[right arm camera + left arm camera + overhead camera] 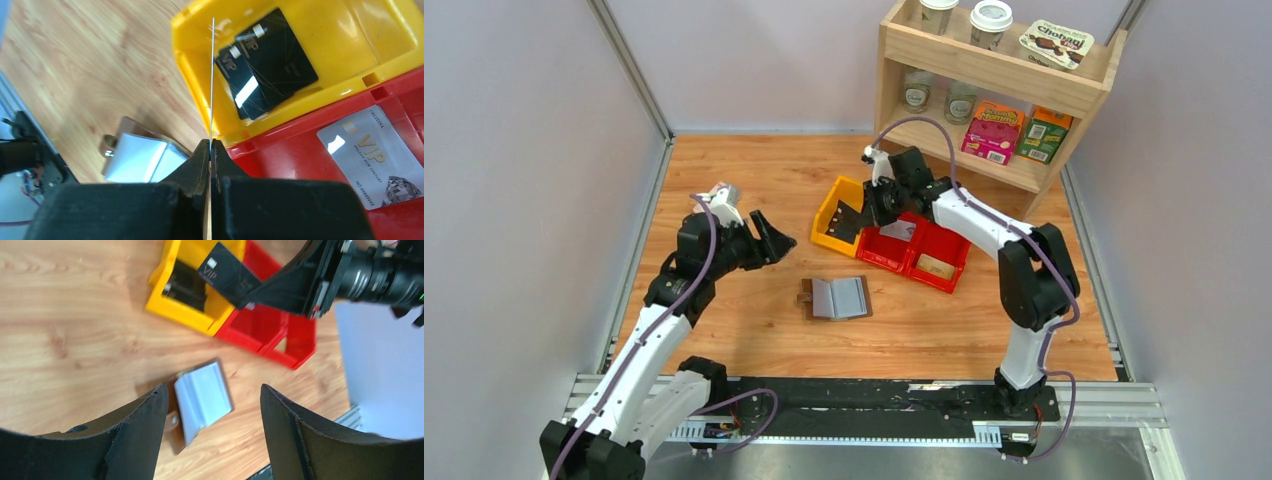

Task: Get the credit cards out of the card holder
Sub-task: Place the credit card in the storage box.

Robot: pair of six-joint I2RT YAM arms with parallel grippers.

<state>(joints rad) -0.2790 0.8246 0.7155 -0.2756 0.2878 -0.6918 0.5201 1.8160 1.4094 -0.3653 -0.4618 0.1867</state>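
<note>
Wood-grain counter [754, 180], grey walls [514, 150], wooden shelf [994, 60] behind the yellow bin [830, 212]. Card holder [839, 297] lies open on the counter in front of that bin. Left jaws wide, empty, left of bin. Right jaws clamped on a black card [225, 272] over the bin.

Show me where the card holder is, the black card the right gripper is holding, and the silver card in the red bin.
card holder [842, 296]: top view, grey-blue inner panel.
black card [227, 271]: left wrist view, middle of its face.
silver card [372, 157]: right wrist view, middle of its printed face.
</note>
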